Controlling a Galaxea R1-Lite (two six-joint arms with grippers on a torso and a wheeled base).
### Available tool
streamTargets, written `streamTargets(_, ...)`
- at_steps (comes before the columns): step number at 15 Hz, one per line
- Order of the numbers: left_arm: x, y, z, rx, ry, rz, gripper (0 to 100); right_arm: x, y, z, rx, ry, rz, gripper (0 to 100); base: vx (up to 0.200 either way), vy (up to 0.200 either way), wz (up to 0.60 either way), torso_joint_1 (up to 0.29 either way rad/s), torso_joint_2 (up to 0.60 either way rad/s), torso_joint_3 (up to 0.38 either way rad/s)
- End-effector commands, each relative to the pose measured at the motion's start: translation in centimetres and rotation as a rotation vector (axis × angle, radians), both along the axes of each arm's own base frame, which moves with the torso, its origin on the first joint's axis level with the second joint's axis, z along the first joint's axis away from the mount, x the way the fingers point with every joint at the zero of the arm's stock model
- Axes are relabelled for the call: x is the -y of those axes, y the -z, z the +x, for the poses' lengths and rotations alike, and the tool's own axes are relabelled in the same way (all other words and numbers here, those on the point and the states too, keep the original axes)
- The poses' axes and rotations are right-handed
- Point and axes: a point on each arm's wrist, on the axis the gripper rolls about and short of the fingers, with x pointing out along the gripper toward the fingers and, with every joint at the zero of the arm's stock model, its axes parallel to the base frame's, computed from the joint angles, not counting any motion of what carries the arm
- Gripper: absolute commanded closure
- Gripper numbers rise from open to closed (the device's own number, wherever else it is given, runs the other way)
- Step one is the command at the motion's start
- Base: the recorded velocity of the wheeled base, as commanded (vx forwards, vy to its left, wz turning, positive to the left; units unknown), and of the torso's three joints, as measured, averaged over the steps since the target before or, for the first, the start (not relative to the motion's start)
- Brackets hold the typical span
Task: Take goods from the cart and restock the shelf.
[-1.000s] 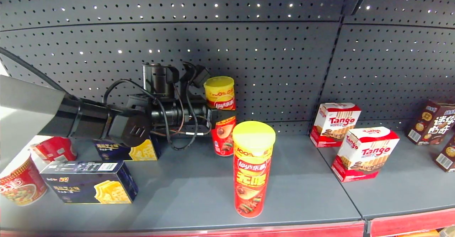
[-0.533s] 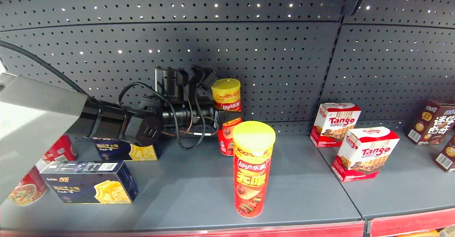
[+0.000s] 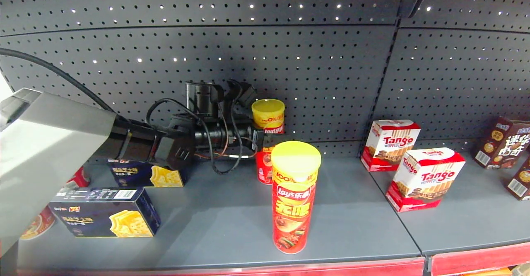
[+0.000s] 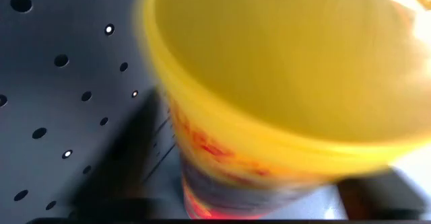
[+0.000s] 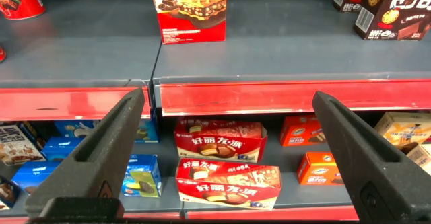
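Note:
My left gripper is opening around a red chip can with a yellow lid, which stands upright at the back of the grey shelf, close to the pegboard. The can's base is down at shelf level, partly hidden by a second, taller-looking chip can standing near the front edge. In the left wrist view the back can's yellow lid is very close, with the pegboard behind it. My right gripper is open and holds nothing, low in front of the shelf's red front rail.
Two dark blue cracker boxes and red cups lie under my left arm. Two red-and-white wafer boxes and brown boxes stand to the right. A lower shelf holds red pie boxes.
My left arm has carried the chip can to the right and down, from above the shelf to shelf level behind the front can. The other goods have not moved.

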Motion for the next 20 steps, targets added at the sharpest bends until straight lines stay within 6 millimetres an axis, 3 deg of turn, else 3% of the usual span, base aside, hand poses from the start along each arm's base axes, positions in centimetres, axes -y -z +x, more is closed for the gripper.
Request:
streamTargets(1, 0.0, 0.2, 0.0, -0.004, 0.001, 0.002, 0, 0.0, 0.0, 0.0, -0.002, 0.001, 0.0, 0, 0.0, 0.0, 0.0, 0.0, 0.0, 0.0)
streamTargets(8, -0.7, 0.8, -0.6, -0.028, -0.008, 0.02, 0, 0.0, 0.0, 0.0, -0.002, 0.001, 0.0, 0, 0.0, 0.0, 0.0, 0.0, 0.0, 0.0)
streamTargets(15, -4.2, 0.5, -4.3, -0.025, -0.035, 0.092, 0, 0.0, 0.0, 0.0, -0.002, 0.001, 0.0, 0, 0.0, 0.0, 0.0, 0.0, 0.0, 0.0)
streamTargets(20, -6.8, -3.1, -8.0, 0.025, -0.079, 0.057, 0, 0.0, 0.0, 0.0, 0.0, -0.001, 0.0, 0, 0.0, 0.0, 0.0, 0.0, 0.0, 0.0)
